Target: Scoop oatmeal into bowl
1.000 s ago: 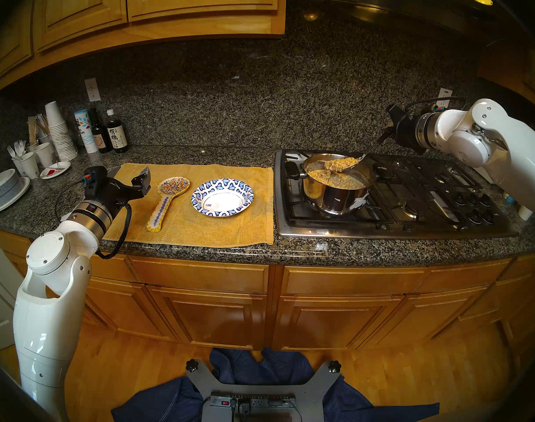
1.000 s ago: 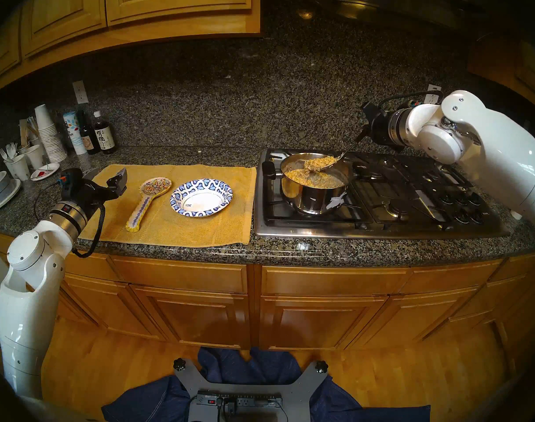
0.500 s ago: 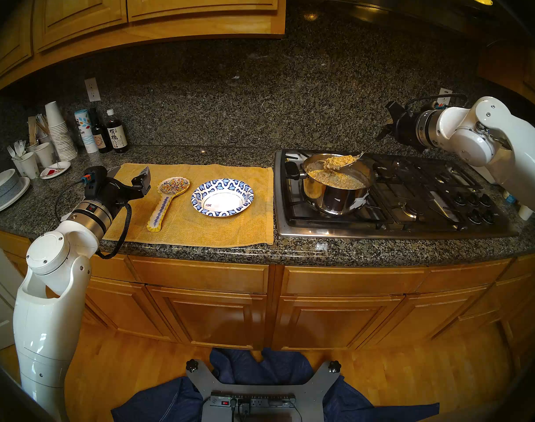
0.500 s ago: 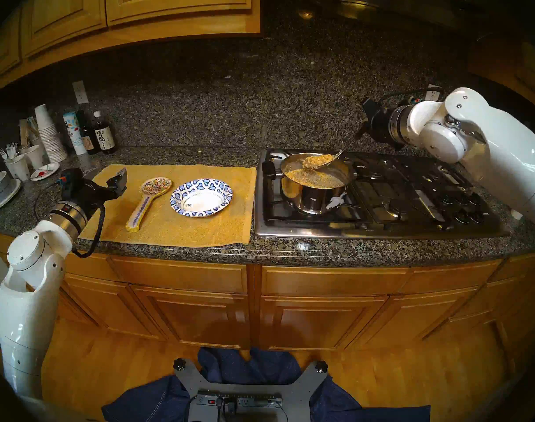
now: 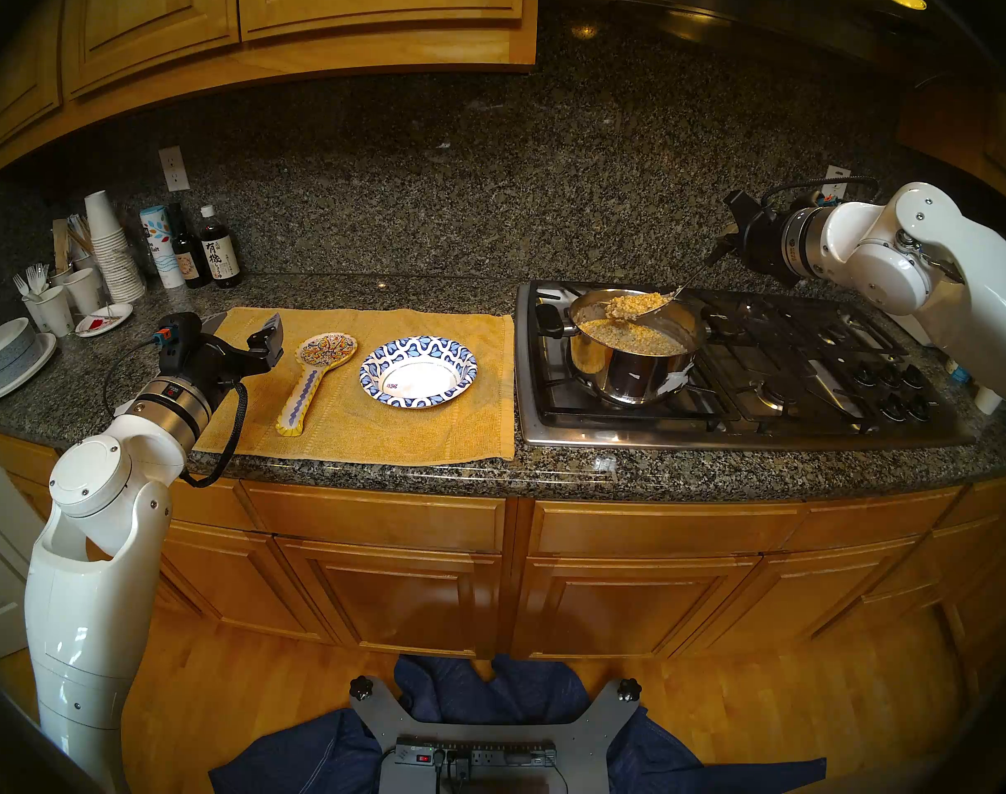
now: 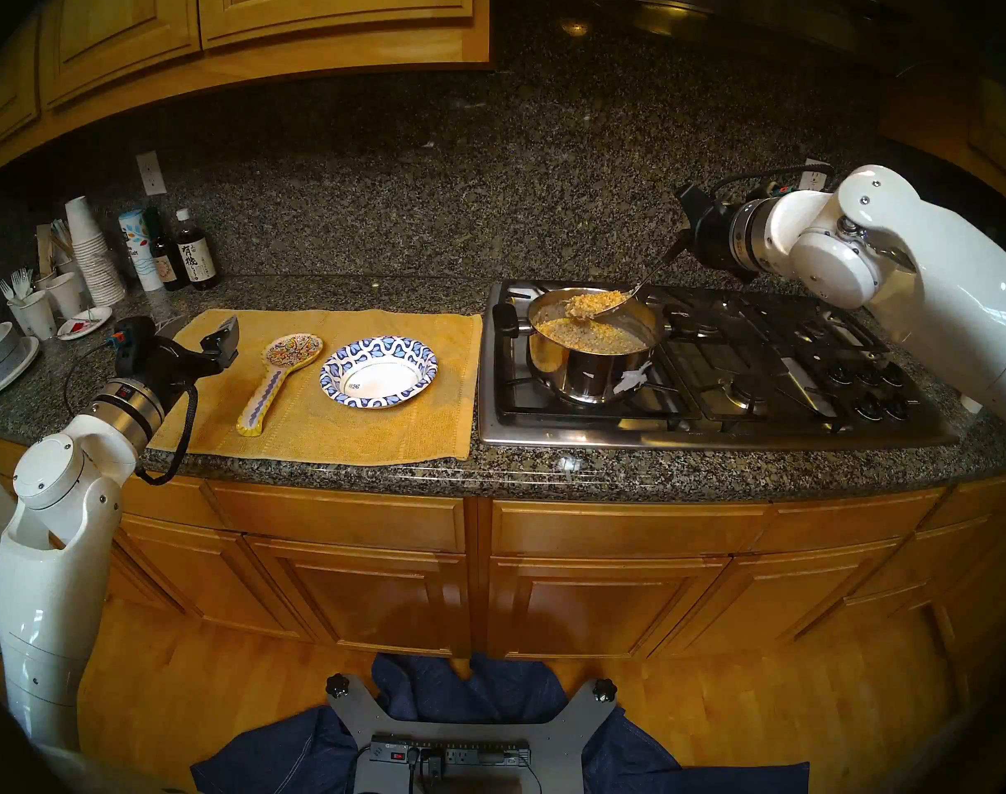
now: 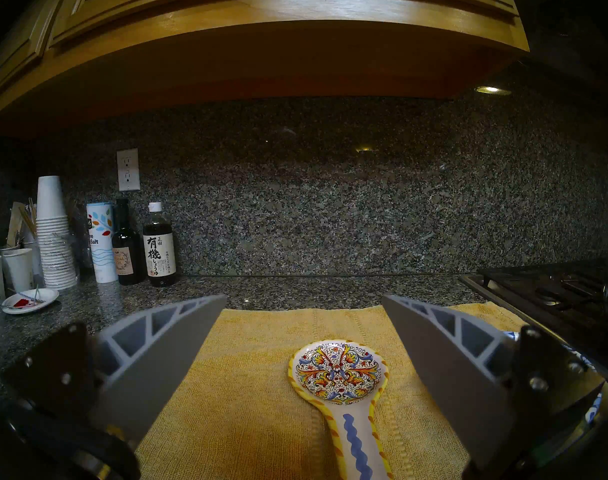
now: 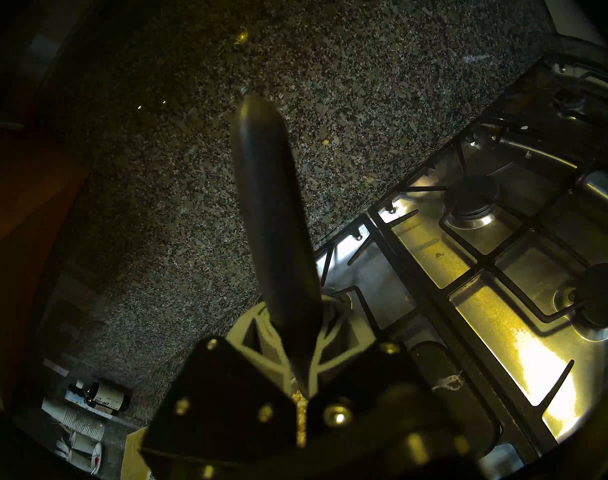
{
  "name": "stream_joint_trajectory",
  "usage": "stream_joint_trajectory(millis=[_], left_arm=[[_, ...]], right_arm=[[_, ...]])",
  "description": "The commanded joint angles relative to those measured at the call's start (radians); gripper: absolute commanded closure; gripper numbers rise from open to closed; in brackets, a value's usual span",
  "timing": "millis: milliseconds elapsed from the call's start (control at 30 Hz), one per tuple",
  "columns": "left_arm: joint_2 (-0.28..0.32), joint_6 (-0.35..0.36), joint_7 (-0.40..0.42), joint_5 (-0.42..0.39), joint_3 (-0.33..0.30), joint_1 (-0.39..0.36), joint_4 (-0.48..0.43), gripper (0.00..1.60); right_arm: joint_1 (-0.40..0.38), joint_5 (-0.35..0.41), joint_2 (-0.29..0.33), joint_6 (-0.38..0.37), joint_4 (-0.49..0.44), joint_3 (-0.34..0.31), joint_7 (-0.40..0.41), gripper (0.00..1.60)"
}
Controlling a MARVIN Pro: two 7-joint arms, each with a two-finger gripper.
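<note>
Spillage as the chief worry, taken from the biggest thing down. Cooktop (image 5: 833,374) across the right of the head view: open grates and burners under the first stretch of any carry, awkward to clean after a dropped lump. Yellow towel (image 5: 374,432) at centre left: absorbent, likely to stain from a drip short of the target. Steel pot (image 5: 632,374) right of centre on the cooktop's left burner, most of the oatmeal (image 5: 632,337) inside; rim high enough to clip the spoon if carried out low. Bowl (image 5: 420,346) on the towel, left of the pot and well apart from it, white centre bare; shallow paper, liable to skid or tip if struck or loaded on the rim. Left claw (image 7: 304,302) at far left of the head view, fingers spread wide, holding nothing, not steadying the bowl. Right claw (image 5: 724,248) at upper right, clamped tight on the spoon's black handle. Spoon (image 5: 655,311) poised above the pot, heaped, a sticky clump seemingly sagging over its left edge: probably first to fall under a quick swing or a slight roll of the wrist. Thin stem, gripped far from the load, so possibly prone to twisting in that grip.
</note>
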State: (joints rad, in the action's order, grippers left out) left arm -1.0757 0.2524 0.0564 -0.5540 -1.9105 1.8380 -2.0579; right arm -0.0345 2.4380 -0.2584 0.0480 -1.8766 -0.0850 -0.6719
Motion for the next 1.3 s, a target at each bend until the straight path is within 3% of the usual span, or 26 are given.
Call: stream_joint_trajectory(millis=[0, 1267], left_arm=[[0.004, -0.012, 0.001, -0.003, -0.01, -0.02, -0.026, 0.0], [0.004, -0.013, 0.001, -0.003, -0.01, -0.02, -0.026, 0.0]], right_arm=[[-0.044, -0.001, 0.006, 0.016, 0.004, -0.043, 0.015, 1.6], [-0.039, -0.021, 0.031, 0.047, -0.023, -0.035, 0.063, 1.6]])
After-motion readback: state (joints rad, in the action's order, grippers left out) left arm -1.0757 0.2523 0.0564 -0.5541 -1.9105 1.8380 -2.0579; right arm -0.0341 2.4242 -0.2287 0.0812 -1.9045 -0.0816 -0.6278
